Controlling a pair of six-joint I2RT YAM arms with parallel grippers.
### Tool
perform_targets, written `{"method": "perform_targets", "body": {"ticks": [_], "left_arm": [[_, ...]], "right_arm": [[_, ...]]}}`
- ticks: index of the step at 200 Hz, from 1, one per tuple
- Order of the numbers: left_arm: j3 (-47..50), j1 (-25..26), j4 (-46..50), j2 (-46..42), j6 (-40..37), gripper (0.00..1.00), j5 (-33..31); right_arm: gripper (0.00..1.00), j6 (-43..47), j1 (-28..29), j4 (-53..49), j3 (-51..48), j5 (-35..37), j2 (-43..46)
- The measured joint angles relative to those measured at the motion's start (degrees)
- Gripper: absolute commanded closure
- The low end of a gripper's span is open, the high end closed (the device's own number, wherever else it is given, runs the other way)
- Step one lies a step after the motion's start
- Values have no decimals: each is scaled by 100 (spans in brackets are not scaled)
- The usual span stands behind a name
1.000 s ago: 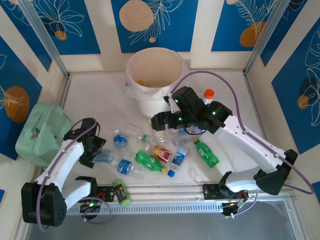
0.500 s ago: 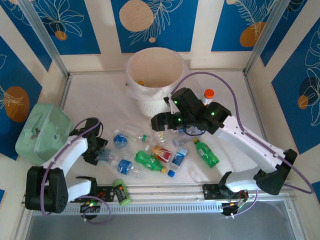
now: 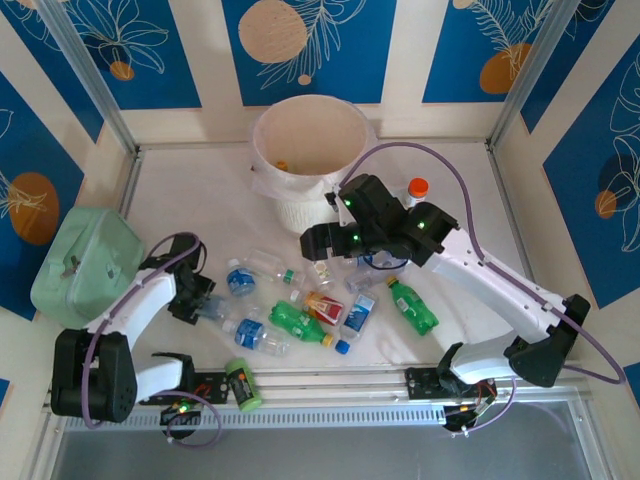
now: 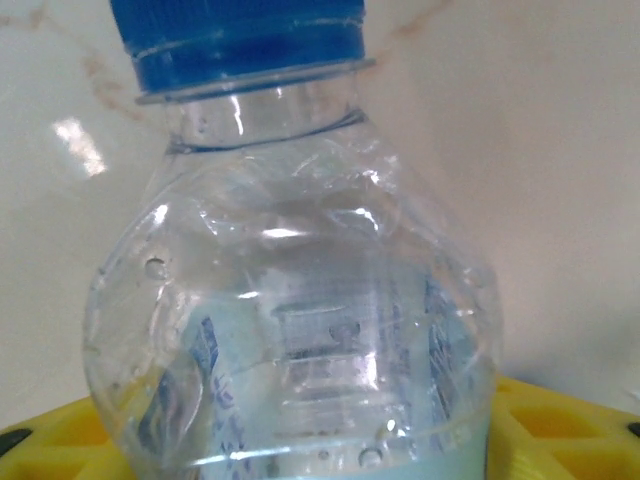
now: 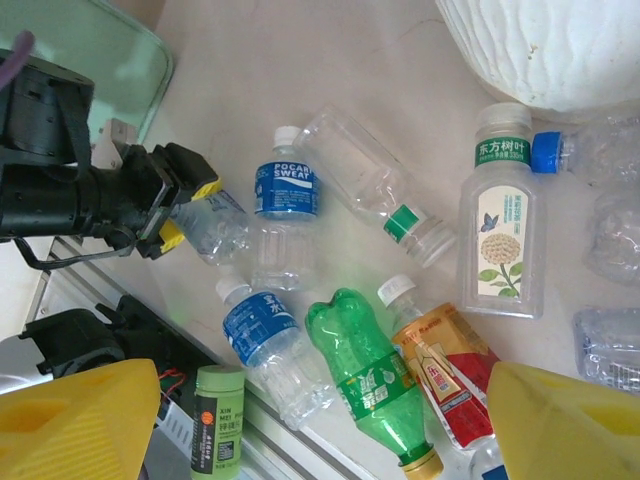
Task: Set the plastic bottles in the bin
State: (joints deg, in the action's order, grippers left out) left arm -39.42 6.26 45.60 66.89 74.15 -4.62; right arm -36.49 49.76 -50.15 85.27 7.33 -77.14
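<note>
Several plastic bottles lie in a loose pile in mid-table: a Pocari bottle (image 3: 240, 280) (image 5: 285, 190), a green bottle (image 3: 295, 322) (image 5: 370, 380), a red-labelled one (image 3: 325, 306) (image 5: 445, 380), and another green one (image 3: 413, 306). My left gripper (image 3: 203, 303) (image 5: 190, 215) is low at the pile's left edge. Its yellow fingers (image 4: 45, 445) press both sides of a clear blue-capped bottle (image 4: 290, 300) (image 5: 215, 228) that still lies on the table. My right gripper (image 3: 318, 243) (image 5: 320, 420) hovers open above the pile, holding nothing. The white ribbed bin (image 3: 262, 150) (image 5: 560, 50) stands behind.
A pale green boxy container (image 3: 85, 260) (image 5: 90, 50) sits at the left edge. A green-and-black cylinder (image 3: 241, 384) (image 5: 218, 420) rests on the near rail. A small orange-capped bottle (image 3: 417, 190) stands right of the bin. Walls ring the table.
The left gripper's jaws have narrowed around the clear blue-capped bottle, and its arm has settled slightly closer to it. The right arm has barely shifted.
</note>
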Motion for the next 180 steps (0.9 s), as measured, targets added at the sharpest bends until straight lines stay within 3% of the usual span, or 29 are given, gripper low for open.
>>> {"method": "perform_targets", "body": {"ticks": [87, 120, 180], "left_arm": [[-3257, 4, 9, 22, -1620, 50, 63], [-3759, 192, -772, 153, -1904, 50, 1056], [-3740, 1207, -2833, 472, -1827, 50, 2957]], "right_arm": [[15, -4, 52, 131, 87, -55, 4], [14, -107, -2, 361, 85, -372, 90], [12, -520, -535, 1143, -70, -1342, 511]]}}
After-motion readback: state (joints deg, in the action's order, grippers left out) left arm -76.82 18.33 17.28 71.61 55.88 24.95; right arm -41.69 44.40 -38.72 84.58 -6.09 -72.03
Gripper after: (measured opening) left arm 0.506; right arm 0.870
